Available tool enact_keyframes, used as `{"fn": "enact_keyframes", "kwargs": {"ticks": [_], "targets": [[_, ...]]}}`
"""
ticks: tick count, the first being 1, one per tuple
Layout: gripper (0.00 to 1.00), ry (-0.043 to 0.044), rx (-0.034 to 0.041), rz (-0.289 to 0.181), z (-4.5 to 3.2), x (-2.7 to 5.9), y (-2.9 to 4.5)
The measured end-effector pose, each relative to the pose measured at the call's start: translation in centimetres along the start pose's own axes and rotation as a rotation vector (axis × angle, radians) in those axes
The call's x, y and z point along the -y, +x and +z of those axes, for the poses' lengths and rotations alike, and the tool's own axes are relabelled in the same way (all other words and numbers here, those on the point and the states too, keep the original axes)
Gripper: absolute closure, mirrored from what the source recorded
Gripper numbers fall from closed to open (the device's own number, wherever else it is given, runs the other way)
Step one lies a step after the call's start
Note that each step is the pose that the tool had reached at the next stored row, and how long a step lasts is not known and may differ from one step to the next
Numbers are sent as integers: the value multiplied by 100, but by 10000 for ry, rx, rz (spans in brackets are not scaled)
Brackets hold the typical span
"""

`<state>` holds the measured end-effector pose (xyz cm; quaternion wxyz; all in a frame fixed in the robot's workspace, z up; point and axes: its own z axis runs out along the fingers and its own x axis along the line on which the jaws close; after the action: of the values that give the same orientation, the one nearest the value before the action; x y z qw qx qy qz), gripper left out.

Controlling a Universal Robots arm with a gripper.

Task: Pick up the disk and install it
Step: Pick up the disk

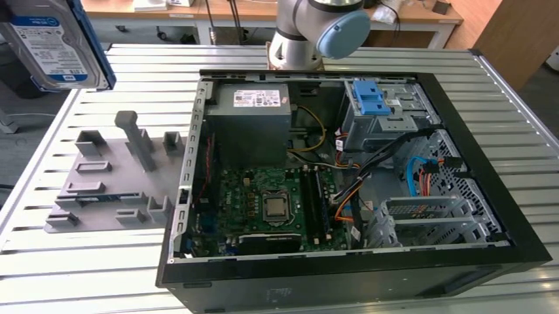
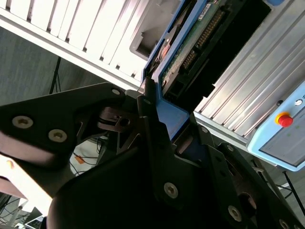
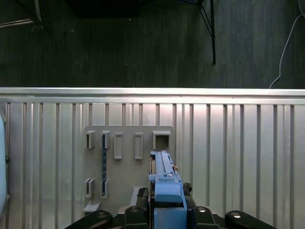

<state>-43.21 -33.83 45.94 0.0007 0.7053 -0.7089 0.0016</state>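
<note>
The disk (image 1: 54, 43), silver with a blue-and-white label and a thin blue bracket, hangs high above the table at the exterior view's upper left, well away from the open computer case (image 1: 499, 191). My gripper (image 3: 167, 211) is shut on the disk (image 3: 163, 177) at its blue bracket end, directly over the grey fixture plate (image 3: 126, 164). In the second wrist view the disk's green circuit-board side (image 2: 200, 43) shows, with the gripper (image 2: 164, 105) clamped on its blue bracket (image 2: 172, 119).
The case lies open on the slatted metal table (image 1: 78, 275), holding a grey power-supply box (image 1: 249, 114), a motherboard (image 1: 271, 203), cables and a drive cage with blue latch tabs (image 1: 371, 98). The arm's base (image 1: 306, 33) stands behind it. A control box with a red button (image 2: 285, 120) is nearby.
</note>
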Motion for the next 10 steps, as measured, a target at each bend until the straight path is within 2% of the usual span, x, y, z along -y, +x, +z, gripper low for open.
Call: {"fn": "enact_keyframes", "kwargs": {"ticks": [10], "targets": [[64, -1, 0, 0, 0, 28, 94]]}}
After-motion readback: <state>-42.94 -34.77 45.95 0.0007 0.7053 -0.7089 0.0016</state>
